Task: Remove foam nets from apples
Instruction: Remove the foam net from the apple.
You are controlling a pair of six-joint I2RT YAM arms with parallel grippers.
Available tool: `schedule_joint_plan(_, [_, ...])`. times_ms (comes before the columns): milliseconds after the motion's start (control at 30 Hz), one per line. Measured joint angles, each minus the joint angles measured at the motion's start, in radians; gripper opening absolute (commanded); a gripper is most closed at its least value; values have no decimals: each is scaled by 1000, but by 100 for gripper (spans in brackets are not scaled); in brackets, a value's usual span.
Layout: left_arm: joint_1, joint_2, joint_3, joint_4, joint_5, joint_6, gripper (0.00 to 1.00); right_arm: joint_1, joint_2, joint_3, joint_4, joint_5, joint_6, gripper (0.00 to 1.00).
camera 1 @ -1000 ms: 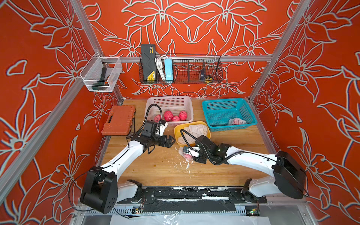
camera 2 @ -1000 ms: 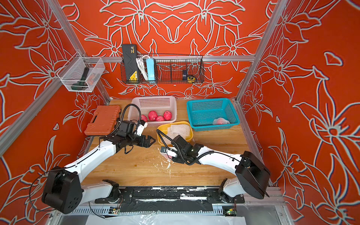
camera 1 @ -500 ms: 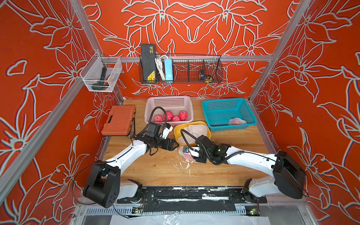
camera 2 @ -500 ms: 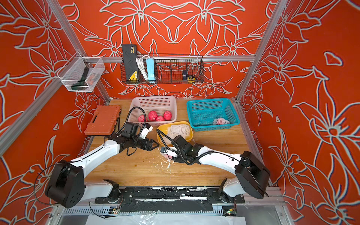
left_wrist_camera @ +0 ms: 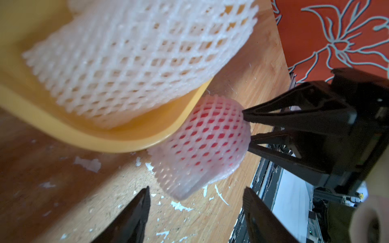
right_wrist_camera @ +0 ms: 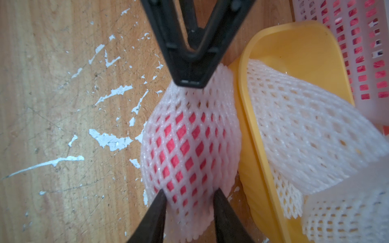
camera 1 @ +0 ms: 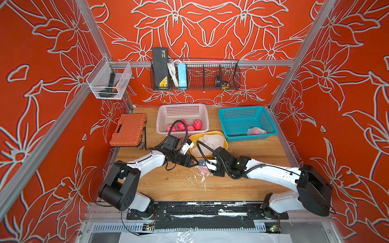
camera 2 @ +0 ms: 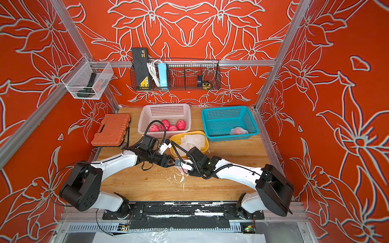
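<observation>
Right jaws: the right gripper [right_wrist_camera: 189, 191] is clamped on one end of the foam net [right_wrist_camera: 202, 98], with a finger pressed into each side.
Left jaws: the left gripper [left_wrist_camera: 196, 188] stands apart, its tips either side of the net's loose flared end on the opposite side, not pinching it.
Wrapped fruit: the apple [right_wrist_camera: 171, 145] shows red through the diamond holes; the white net covers it fully and flares past both ends.
Place: mid-front on the table [camera 1: 242, 178], between both grippers, touching the outer side of the yellow bowl [right_wrist_camera: 294, 42].
In the way: the bowl's rim hides part of the net in the left wrist view.
Bowl: empty nets [camera 1: 210, 140] are piled inside, one hanging over the rim.
Scraps: white flakes [camera 1: 203, 179] lie strewn on the wood beside the apple.
Farther: pink basket [camera 1: 183, 113] with four bare apples [camera 1: 197, 124]; blue basket [camera 1: 242, 117] holding one netted apple [camera 1: 255, 131]; orange case [camera 1: 128, 129] at the left.
Writing: the black box [camera 1: 160, 63] in the wall rack [camera 1: 210, 80] carries a yellow label, too small to read.
</observation>
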Motion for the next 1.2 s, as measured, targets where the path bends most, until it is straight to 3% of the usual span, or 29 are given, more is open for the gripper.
schedule_joint_plan(600, [-31, 57, 11, 55, 85, 6, 22, -25, -28, -40, 37, -2, 13, 43])
schedule_joint_plan(967, [-63, 34, 47, 61, 91, -3, 5, -78, -160, -93, 42, -82, 48, 74])
schedule_joint_plan(1200, [-106, 7, 89, 63, 77, -18, 4, -79, -211, -122, 93, -156, 57, 79])
